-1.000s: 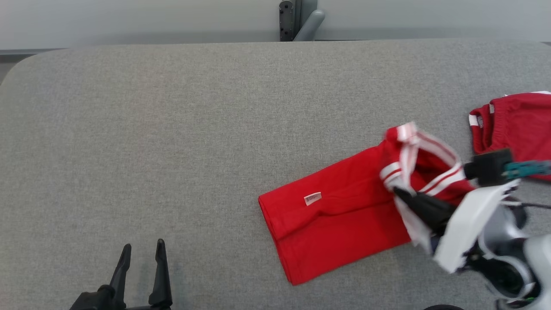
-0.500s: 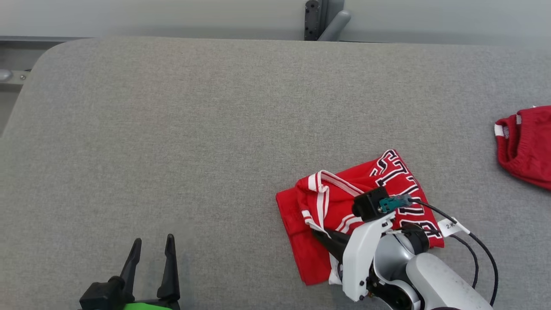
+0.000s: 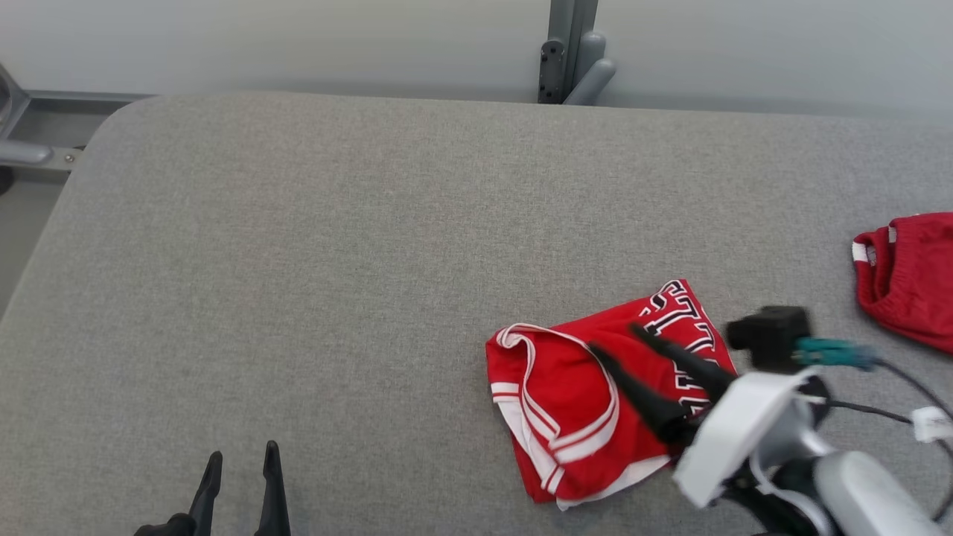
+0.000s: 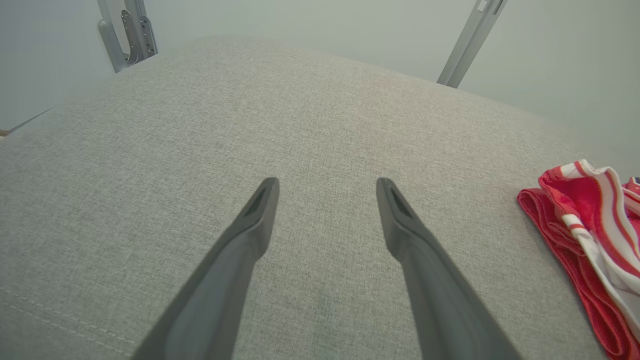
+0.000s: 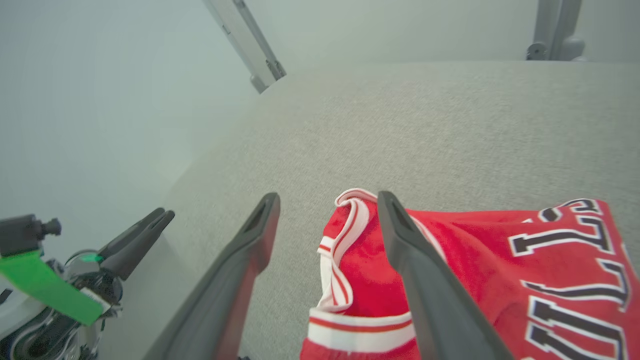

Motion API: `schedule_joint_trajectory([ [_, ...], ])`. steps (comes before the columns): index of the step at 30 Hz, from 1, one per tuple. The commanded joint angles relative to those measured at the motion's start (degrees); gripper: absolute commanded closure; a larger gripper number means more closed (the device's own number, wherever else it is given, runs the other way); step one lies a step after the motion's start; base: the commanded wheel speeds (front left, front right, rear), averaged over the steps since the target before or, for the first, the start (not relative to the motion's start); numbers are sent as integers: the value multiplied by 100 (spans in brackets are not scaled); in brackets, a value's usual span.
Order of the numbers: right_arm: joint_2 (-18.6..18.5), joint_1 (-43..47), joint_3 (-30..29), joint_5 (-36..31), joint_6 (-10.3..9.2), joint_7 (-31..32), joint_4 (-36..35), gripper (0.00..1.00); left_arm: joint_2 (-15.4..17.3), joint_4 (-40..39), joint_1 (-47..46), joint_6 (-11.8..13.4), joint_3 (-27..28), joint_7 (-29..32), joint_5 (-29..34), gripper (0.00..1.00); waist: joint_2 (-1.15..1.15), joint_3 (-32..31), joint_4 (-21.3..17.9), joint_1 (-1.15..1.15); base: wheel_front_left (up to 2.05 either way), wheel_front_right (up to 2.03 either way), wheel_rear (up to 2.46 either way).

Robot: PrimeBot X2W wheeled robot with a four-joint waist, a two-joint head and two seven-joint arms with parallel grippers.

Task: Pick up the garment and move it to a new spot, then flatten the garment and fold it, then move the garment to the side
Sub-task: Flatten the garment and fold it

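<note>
The garment point(image 3: 573, 394), a red jersey with white trim and black-and-white lettering, lies folded on the grey padded table point(image 3: 298, 260), right of centre near the front. My right gripper point(image 3: 616, 339) hovers over its right half, open, holding nothing. In the right wrist view the right gripper point(image 5: 328, 196) spreads its fingers above the garment point(image 5: 450, 265), whose striped edge shows beneath the gap. Well apart from the cloth, my left gripper point(image 3: 243, 451) stands open at the front left. The left wrist view has the left gripper point(image 4: 327, 182) over bare table and the garment point(image 4: 585, 235) at its right edge.
A second red piece of clothing point(image 3: 904, 286) lies at the table's right edge. A grey metal post point(image 3: 569, 52) stands behind the far edge. The table's rounded left corner point(image 3: 97, 141) shows. My left gripper point(image 5: 142, 232) appears at the lower left of the right wrist view.
My right gripper has opened, let go of the garment and drawn back to the right above it. The garment now lies folded over. The head camera has shifted too.
</note>
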Motion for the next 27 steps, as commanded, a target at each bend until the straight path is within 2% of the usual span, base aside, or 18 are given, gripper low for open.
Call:
schedule_joint_trajectory([
  [1,-123,388,-621,-87,-3,-177,-430,0,8,-52,132,20,64,-16,0,0,0,-191,-62,0,0,0,0],
  [4,61,994,-1737,-293,-1,-558,-763,0,10,-71,268,53,102,-16,-77,0,0,-383,-134,0,0,0,0],
  [8,197,1556,-2790,-1226,-1,-1273,-578,0,10,-129,265,83,1,-16,-180,0,0,-488,-214,0,0,0,0],
  [10,353,1752,-3015,-1523,-1,-1695,-300,0,9,-146,217,76,-71,-16,-184,0,0,-519,-255,0,0,0,0],
  [12,258,1894,-3215,-2074,-4,-2190,91,0,10,-174,167,60,-132,-16,-181,0,0,-538,-281,0,0,0,0],
  [14,368,1983,-3309,-2431,-4,-2749,607,0,10,-195,138,24,-198,-16,-122,0,0,-564,-296,0,0,0,0],
  [15,368,1983,-3309,-2431,-4,-2749,607,0,10,-195,138,24,-198,-16,-122,0,0,-564,-296,0,0,0,0],
  [18,438,1985,-3533,-2963,-6,-3349,1508,0,13,-168,117,-5,-216,-16,-16,0,0,-614,-280,0,0,0,0],
  [21,515,1879,-3742,-3355,-6,-3521,2169,0,11,-100,68,-55,-148,-16,121,0,0,-647,-230,0,0,0,0],
  [27,779,1888,-4150,-3628,-6,-3531,2084,0,8,-49,-16,-119,13,-16,225,0,0,-672,-113,0,0,0,0],
])
